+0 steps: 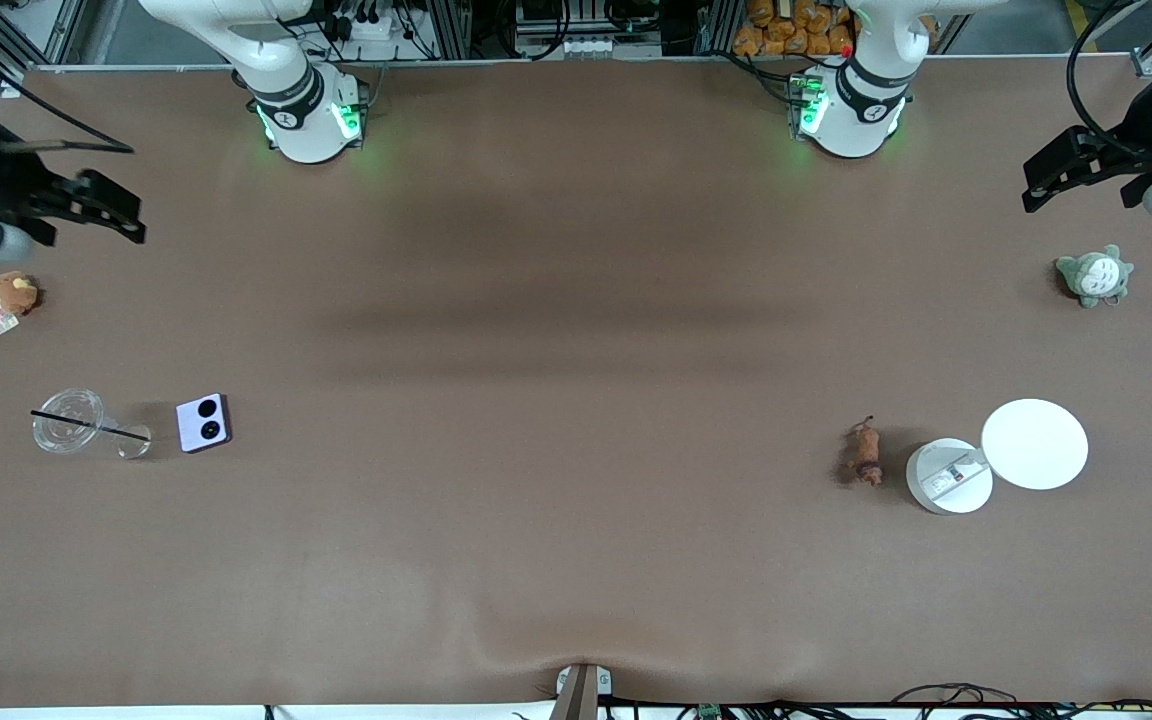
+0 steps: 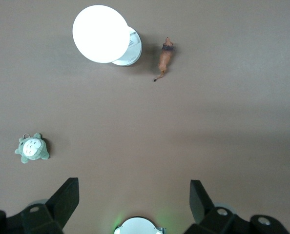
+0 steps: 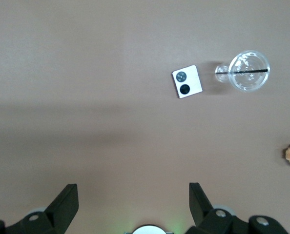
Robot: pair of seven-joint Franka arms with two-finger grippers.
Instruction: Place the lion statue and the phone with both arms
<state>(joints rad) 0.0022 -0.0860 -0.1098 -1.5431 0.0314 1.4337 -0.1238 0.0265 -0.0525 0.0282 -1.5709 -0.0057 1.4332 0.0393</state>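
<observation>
The lion statue [image 1: 867,455], a small reddish-brown figurine with a thin tail, lies on the table toward the left arm's end, beside the white discs; it also shows in the left wrist view [image 2: 165,57]. The phone [image 1: 203,422], pale lavender with two black circles, lies toward the right arm's end beside a clear cup; it also shows in the right wrist view [image 3: 187,82]. My left gripper [image 1: 1031,187] [image 2: 134,184] is open and empty, over bare table near the grey-green plush. My right gripper [image 1: 134,220] [image 3: 133,186] is open and empty, over bare table near the brown plush.
A large white disc [image 1: 1034,443] overlaps a smaller white one [image 1: 948,476]. A grey-green and white plush [image 1: 1094,276] lies near the left gripper. A brown plush with a tag [image 1: 13,293] lies near the right gripper. A clear cup with a black straw [image 1: 69,422] stands upright.
</observation>
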